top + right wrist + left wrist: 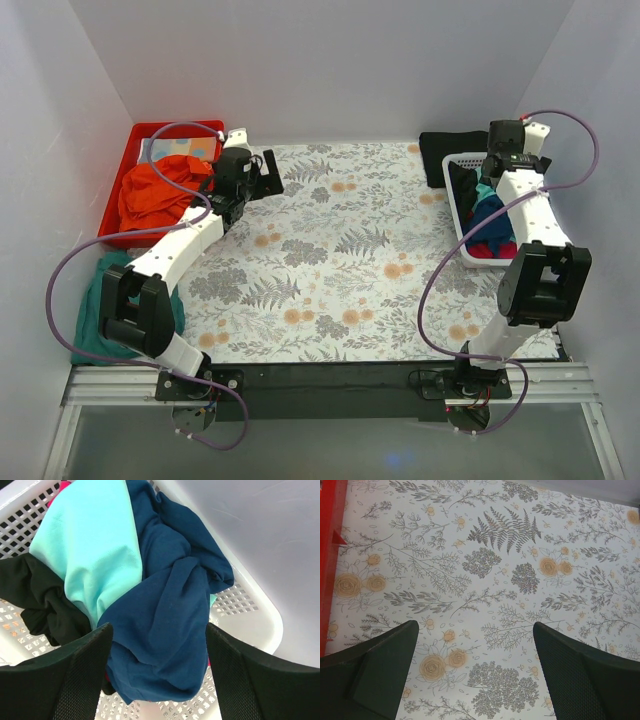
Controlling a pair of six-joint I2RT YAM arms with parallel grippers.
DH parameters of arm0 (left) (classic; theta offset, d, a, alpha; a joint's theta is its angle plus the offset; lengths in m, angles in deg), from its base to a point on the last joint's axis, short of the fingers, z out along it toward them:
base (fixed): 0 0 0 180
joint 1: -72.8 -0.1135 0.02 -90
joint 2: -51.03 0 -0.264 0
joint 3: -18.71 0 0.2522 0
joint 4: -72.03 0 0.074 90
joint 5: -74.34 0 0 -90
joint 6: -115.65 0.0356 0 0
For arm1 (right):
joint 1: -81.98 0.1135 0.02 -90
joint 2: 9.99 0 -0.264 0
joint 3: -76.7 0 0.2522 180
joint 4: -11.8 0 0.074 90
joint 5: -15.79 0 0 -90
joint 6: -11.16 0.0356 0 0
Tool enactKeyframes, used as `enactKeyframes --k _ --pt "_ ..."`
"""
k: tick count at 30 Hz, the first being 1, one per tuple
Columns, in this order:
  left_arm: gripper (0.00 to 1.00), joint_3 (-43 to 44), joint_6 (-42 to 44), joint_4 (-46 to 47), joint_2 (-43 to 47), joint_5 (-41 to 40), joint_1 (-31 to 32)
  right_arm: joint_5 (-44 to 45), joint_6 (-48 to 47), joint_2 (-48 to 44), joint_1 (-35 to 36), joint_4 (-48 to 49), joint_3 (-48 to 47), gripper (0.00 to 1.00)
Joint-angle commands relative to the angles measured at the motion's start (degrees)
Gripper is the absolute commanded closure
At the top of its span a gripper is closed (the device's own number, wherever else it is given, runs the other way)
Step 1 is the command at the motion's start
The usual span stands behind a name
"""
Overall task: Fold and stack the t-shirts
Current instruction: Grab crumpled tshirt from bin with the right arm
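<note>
Right gripper (157, 635): jaws stood wide astride navy t-shirt (175, 580) in basket (250, 615), 3 o'clock. Risk: entangled turquoise t-shirt (95, 545) could lift too.

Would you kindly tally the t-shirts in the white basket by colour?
Navy t-shirt: 1
Turquoise t-shirt: 1
Black t-shirt: 1
Red-pink t-shirt, mostly buried: 1
Total: 4 in the white basket
</note>
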Motion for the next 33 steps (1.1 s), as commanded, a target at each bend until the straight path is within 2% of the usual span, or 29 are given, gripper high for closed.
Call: enactKeyframes --k 1,12,17,22,23,24,29,30,33 --pt "0.02 1.45 0.29 -0.57 1.09 1.14 0.12 3.18 1.18 1.35 0.19 0.73 -0.09 0.21" --pt "0.02 4.61 0.56 -2.42 -0.67 1.31 0.12 12.58 4.69 6.36 0.19 0.82 2.89 0.23" --pt "0.02 7.6 1.0 -4.7 -2.6 1.14 0.12 18.21 7.15 4.17 0.19 0.38 6.93 0.24" --pt "0.02 9.97 0.56 -5.67 -4.63 1.4 0.12 17.34 9.26 1.88 -0.33 0.64 12.73 0.3" --pt "0.02 10.07 0.47 -5.67 -4.8 1.58 0.12 16.21 9.79 2.06 -0.42 0.73 13.26 0.35" --pt "0.02 10.15 0.21 -5.76 -4.98 1.75 0.12 15.67 9.79 2.58 -0.68 0.73 13.44 0.46" --pt "0.02 9.89 0.2 -5.76 -4.98 1.49 0.12 13.3 10.06 2.76 -1.04 0.73 13.26 0.84" --pt "0.02 9.89 0.2 -5.76 -4.81 1.32 0.12 13.29 10.06 2.59 -1.13 0.73 13.0 0.98" --pt "0.02 9.28 0.38 -5.67 -4.54 0.96 0.12 13.56 10.67 1.71 -1.04 0.12 11.42 0.99"
